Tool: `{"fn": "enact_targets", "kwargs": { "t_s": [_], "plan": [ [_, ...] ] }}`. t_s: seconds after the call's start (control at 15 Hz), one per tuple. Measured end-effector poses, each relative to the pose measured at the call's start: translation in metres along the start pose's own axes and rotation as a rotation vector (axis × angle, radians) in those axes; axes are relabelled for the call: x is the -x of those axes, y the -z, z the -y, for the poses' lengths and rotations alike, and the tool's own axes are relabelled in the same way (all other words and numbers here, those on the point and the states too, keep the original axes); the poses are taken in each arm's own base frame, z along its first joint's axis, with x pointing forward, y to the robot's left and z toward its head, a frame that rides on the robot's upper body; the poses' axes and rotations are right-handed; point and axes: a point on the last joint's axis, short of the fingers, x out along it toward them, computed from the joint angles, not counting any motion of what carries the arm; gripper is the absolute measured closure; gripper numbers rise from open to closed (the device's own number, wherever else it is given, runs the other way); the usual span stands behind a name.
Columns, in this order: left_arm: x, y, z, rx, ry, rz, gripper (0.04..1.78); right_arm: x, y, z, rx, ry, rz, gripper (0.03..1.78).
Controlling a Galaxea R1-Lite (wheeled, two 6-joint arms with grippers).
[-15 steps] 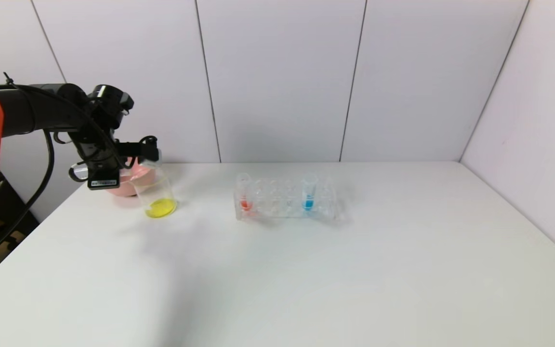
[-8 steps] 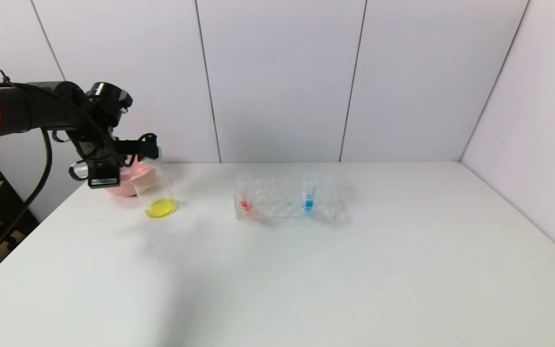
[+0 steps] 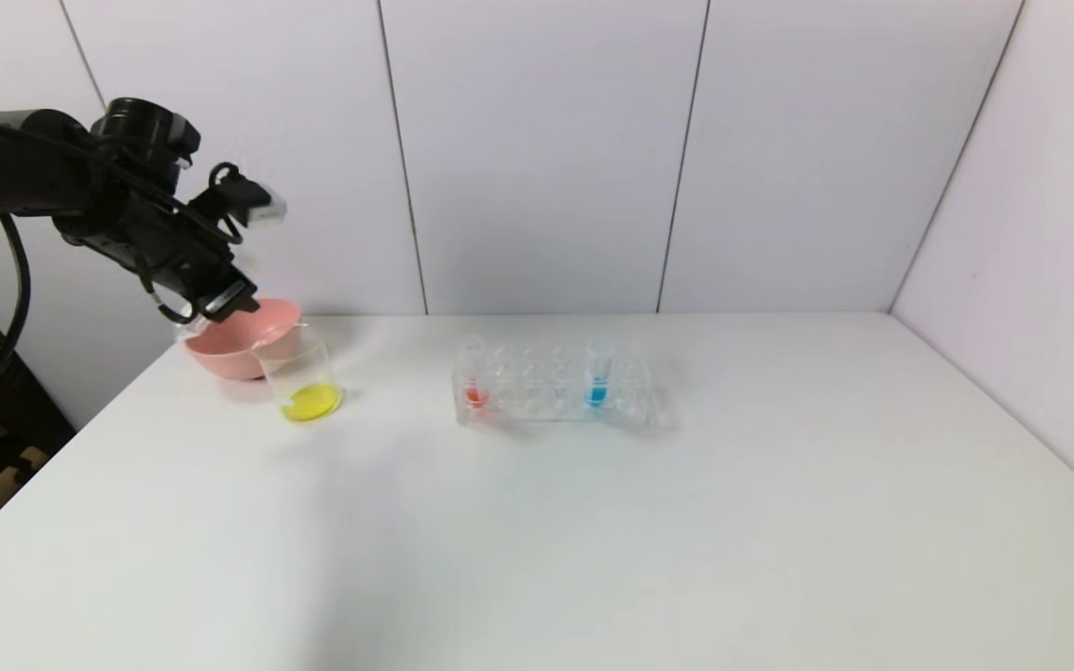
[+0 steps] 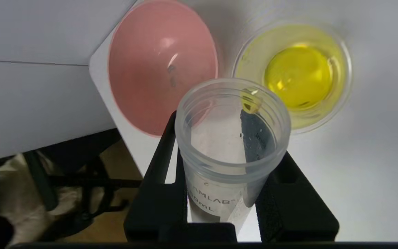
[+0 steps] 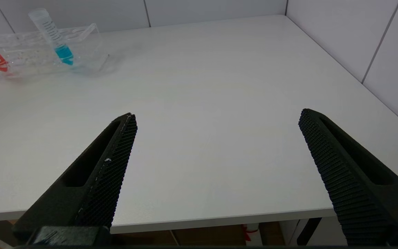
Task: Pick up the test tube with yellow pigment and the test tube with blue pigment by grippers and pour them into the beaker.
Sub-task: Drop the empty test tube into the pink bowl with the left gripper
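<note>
The left gripper (image 4: 225, 193) clamps the emptied yellow tube (image 4: 231, 138) above the pink bowl (image 3: 239, 349) by the desk's (image 3: 593, 522) far left corner, mouth tilted upward. The blue tube (image 3: 598, 371) stands upright in the rack (image 3: 551, 387) mid-desk. The right gripper (image 5: 216, 145) hangs wide open at the near edge.

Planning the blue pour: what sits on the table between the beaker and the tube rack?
Nothing: in the head view, bare table separates the beaker from the rack.
</note>
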Motion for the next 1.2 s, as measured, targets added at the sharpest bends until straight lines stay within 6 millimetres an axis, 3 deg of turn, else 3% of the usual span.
{"fn": "enact_targets", "kwargs": {
  "t_s": [0.2,0.4,0.73,0.93,1.2],
  "plan": [
    [0.006,-0.007,-0.006,0.297,0.061,0.153,1.28,0.0,0.0,0.0,0.0,0.0,0.0,0.1],
    [0.008,-0.005,-0.026,0.508,0.079,0.311,1.28,0.0,0.0,0.0,0.0,0.0,0.0,0.1],
    [-0.005,0.004,-0.06,0.595,-0.044,0.512,1.28,0.0,0.0,0.0,0.0,0.0,0.0,0.1],
    [-0.019,0.011,-0.063,0.692,-0.047,0.538,1.28,0.0,0.0,0.0,0.0,0.0,0.0,0.1],
    [-0.044,0.03,-0.071,0.694,-0.081,0.536,1.28,0.0,0.0,0.0,0.0,0.0,0.0,0.1]
  ]
}}
